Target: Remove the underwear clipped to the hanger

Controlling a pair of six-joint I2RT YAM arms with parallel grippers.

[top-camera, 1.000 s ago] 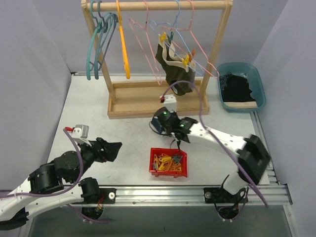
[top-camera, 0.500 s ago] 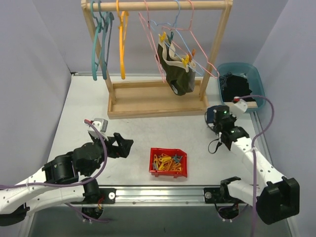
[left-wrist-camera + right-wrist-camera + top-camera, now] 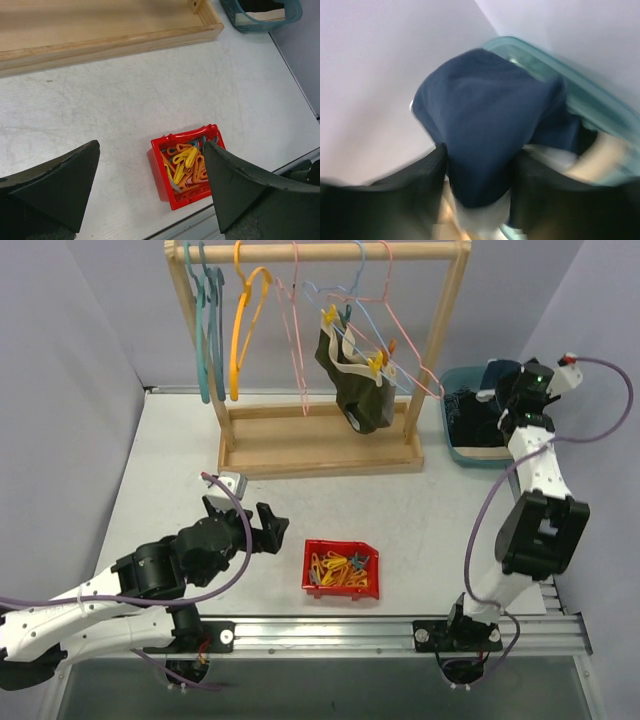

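Top cam high over table [image 3: 420, 510]; L wrist nearer, shares red tray [image 3: 182, 136]; R wrist at bin [image 3: 600, 107].

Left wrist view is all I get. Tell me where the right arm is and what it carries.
Observer: The right gripper is over the teal bin at the far right of the table.
Operator: Say what is in it.
Observer: Navy underwear lies between its fingers; blur hides whether they grip it.
Operator: Report the rack.
Observer: Dark underwear hangs from clips on the wooden rack.
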